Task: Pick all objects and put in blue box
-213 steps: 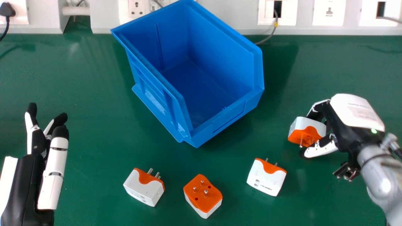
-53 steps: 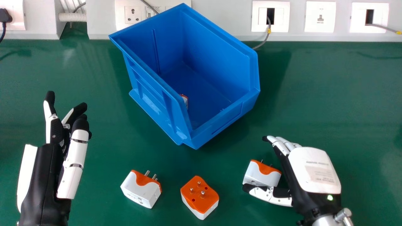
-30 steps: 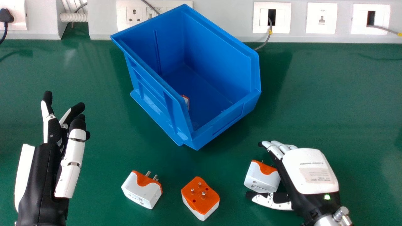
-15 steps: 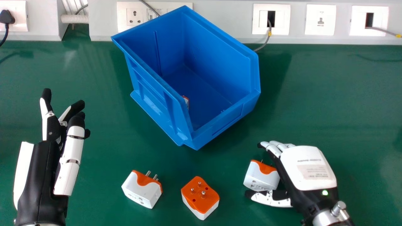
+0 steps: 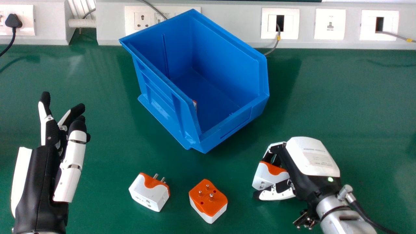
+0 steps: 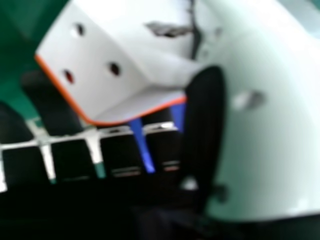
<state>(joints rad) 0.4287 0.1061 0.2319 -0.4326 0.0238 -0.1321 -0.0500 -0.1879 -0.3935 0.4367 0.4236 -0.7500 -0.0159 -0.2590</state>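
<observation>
On a green table (image 5: 107, 130), head view, from left to right. At the far left, a black plug (image 5: 13, 21) sits in a wall socket, its cord running down toward the table. Below it in the view lies the left hand (image 5: 40, 182), open, its fingers extended and slightly relaxed, with nothing in its hold. Next comes the left adapter (image 5: 148, 193), white with an orange pin face; it lies on the table with its pins pointing away from the robot. Beyond it stands the blue box (image 5: 169, 107), upright and set at an angle, with its low front turned toward the robot's right. Inside, close to the left wall, a small part of a boxed adapter (image 5: 195, 104) is visible; the wall hides the rest. Nearer the robot, the middle adapter (image 5: 208, 200) rests with its orange face and pins upward. Farther right, the right adapter (image 5: 268, 177) is in the grasp of the right hand (image 5: 312, 156), partly closed: curled fingers at the far side, thumb at the near side. Whether this adapter touches the table cannot be told. In the right hand view, its white face shows round holes, and the dark thumb tip (image 6: 202, 115) lies against it.
</observation>
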